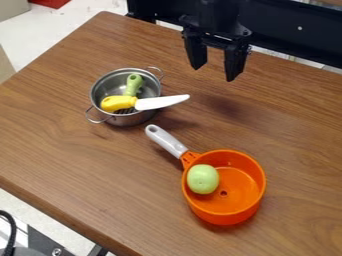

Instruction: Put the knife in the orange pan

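1 knife, yellow hdl (119, 103), in steel pot (150, 116), blade over rim | gripper (215, 66) wide open, nothing held | risk: off-ctr grasp on hdl may tip knife or snag green-hdl utensil (133, 85) | orange pan (224, 215) w/ green item (203, 179) could crowd drop

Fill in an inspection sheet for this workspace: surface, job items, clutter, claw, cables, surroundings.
Surface: wood-grain table
Job items: yellow-handled knife, lying across the metal pot, blade jutting past the rim; orange pan
Clutter: green-handled utensil in the pot; round green item in the pan
Claw: open, empty, over the table's far side
Cables: black cable-like curve, lower left, off the table
Surroundings: black panel behind the table; red object, top left
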Available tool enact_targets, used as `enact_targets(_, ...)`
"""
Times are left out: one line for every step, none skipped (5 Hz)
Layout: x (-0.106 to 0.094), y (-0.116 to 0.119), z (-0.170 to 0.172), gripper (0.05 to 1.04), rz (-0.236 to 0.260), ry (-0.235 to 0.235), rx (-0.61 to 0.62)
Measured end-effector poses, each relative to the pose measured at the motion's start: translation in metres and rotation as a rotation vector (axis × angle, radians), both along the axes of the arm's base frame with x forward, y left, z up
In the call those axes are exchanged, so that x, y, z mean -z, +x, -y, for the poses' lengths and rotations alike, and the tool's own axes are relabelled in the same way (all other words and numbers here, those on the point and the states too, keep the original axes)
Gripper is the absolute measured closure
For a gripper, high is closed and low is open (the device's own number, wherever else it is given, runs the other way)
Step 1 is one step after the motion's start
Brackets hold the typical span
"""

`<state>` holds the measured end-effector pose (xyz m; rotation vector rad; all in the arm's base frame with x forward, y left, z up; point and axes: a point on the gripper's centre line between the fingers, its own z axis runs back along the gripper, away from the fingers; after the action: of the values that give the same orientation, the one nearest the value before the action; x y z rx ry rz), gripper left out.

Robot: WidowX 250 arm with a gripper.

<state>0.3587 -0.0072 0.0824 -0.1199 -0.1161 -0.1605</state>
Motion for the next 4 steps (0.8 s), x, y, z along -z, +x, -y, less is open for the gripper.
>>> enact_targets(0.013,-0.004,0.000,0.087,-0.038,-0.001,0.006)
enact_targets(0.016,-0.004,-0.005,0.087,-0.015,0.014,0.125)
enact_targets(0.010,-0.011,-0.015,0.087,0.018,0.001,0.236)
enact_targets(-0.006,-0.019,-0.031,0.087,0.039,-0.024,0.322)
